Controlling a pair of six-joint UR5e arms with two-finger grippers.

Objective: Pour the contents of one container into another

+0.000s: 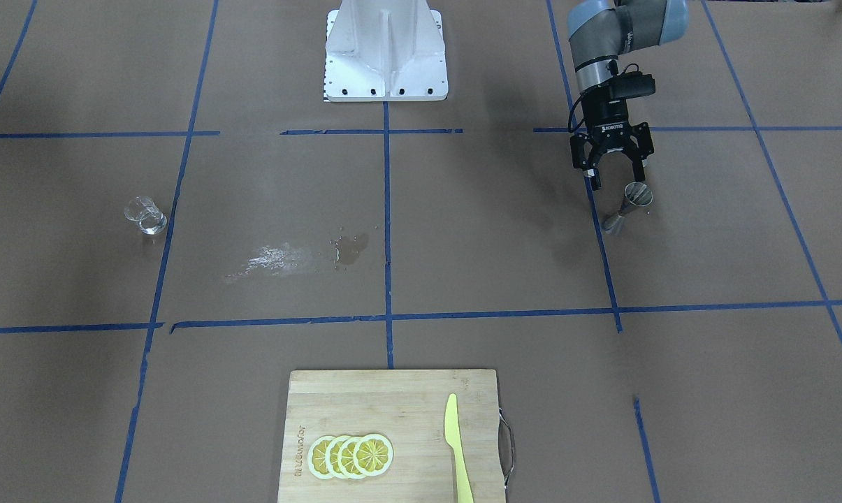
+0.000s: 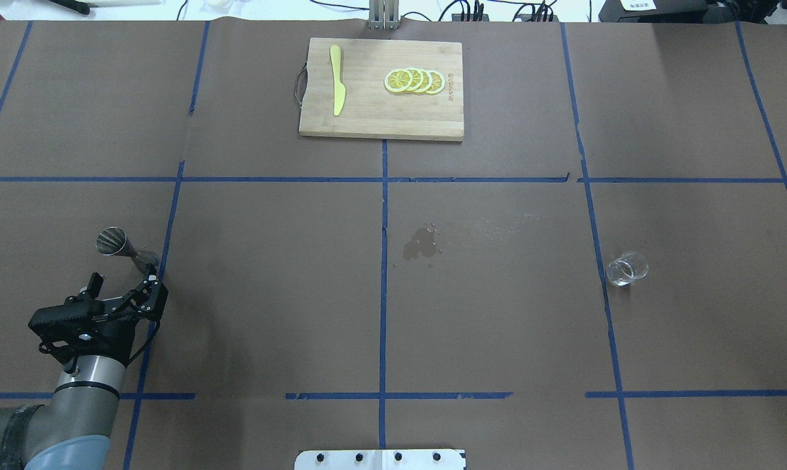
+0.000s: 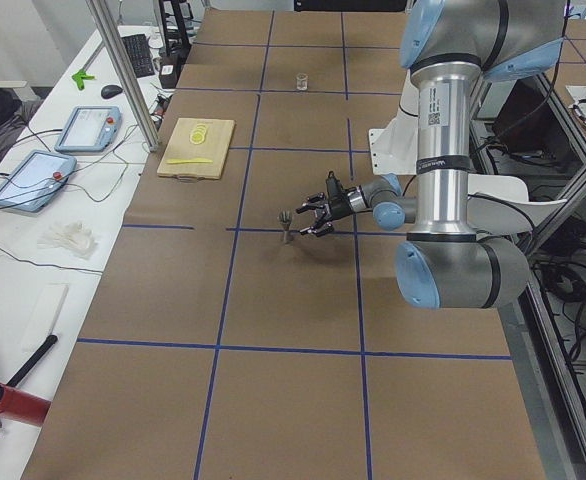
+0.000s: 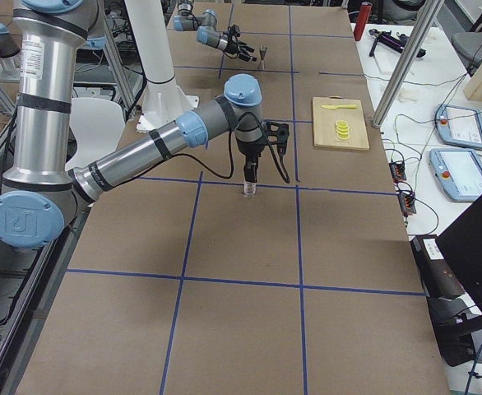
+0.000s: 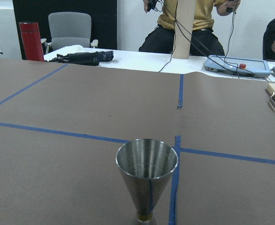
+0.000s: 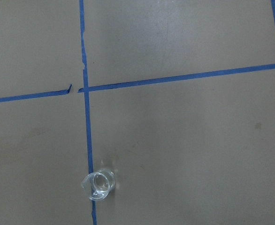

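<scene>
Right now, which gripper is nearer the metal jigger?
Left. The left gripper is open close beside the jigger; the right gripper is far off at the table's other end, by the glass cup.

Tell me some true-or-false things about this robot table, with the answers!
1. The silver jigger stands upright on the table. True.
2. The left gripper is clamped on the jigger. False: its jaws are open and the jigger stands by itself on the table.
3. The glass cup sits on the cutting board. False: it stands on the table, far from the board.
4. Lemon slices and a yellow knife lie on the cutting board. True.
</scene>
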